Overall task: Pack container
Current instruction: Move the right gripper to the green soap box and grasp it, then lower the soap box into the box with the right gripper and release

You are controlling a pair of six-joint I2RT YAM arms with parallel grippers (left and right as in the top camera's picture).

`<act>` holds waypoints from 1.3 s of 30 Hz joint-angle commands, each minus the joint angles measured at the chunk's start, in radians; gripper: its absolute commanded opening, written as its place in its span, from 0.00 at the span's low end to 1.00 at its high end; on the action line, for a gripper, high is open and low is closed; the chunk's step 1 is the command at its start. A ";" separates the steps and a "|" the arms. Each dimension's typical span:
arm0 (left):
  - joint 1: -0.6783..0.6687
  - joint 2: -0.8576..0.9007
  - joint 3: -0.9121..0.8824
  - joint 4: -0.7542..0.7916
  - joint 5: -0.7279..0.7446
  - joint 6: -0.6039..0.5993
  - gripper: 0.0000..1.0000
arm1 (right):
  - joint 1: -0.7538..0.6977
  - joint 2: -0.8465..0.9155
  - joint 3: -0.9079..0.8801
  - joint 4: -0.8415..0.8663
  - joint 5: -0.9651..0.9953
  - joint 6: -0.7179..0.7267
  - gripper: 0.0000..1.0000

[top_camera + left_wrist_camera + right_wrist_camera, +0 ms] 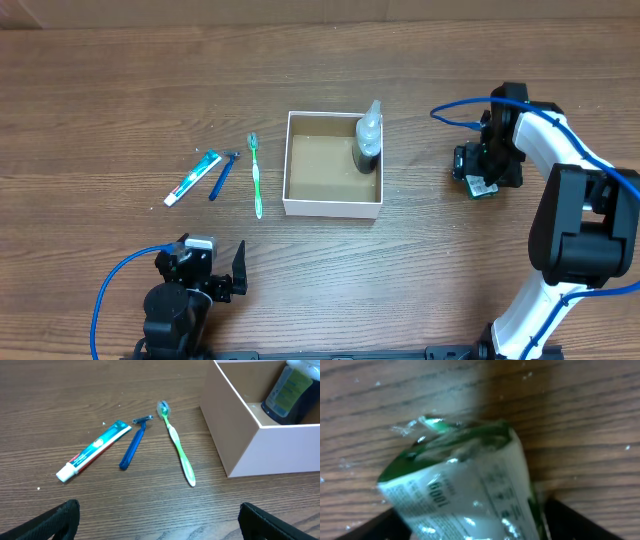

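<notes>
The container [330, 208], a shallow square box with white walls and a brown inside, stands mid-table; it also shows in the left wrist view [280, 450]. A dark bottle with a clear cap [368, 140] stands in its far right corner [289, 390]. My right gripper [474, 172] is to the right of the box, its fingers [470, 527] shut on a green and white packet [465, 475] just above the table. My left gripper [225, 280] is open and empty near the front edge [160, 522].
Left of the box lie a green toothbrush [256, 175] [177, 445], a blue razor [222, 175] [134, 445] and a toothpaste tube [192, 178] [92, 450], side by side. Blue cables run along both arms.
</notes>
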 commanded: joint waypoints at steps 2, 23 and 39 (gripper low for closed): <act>0.006 -0.011 -0.006 0.000 0.014 0.004 1.00 | 0.002 0.009 -0.028 -0.024 0.022 0.127 0.73; 0.005 -0.011 -0.006 0.000 0.014 0.004 1.00 | 0.334 -0.636 0.037 -0.168 -0.105 0.232 0.48; 0.005 -0.010 -0.006 0.000 0.014 0.004 1.00 | 0.736 -0.349 0.032 0.090 0.113 0.262 0.48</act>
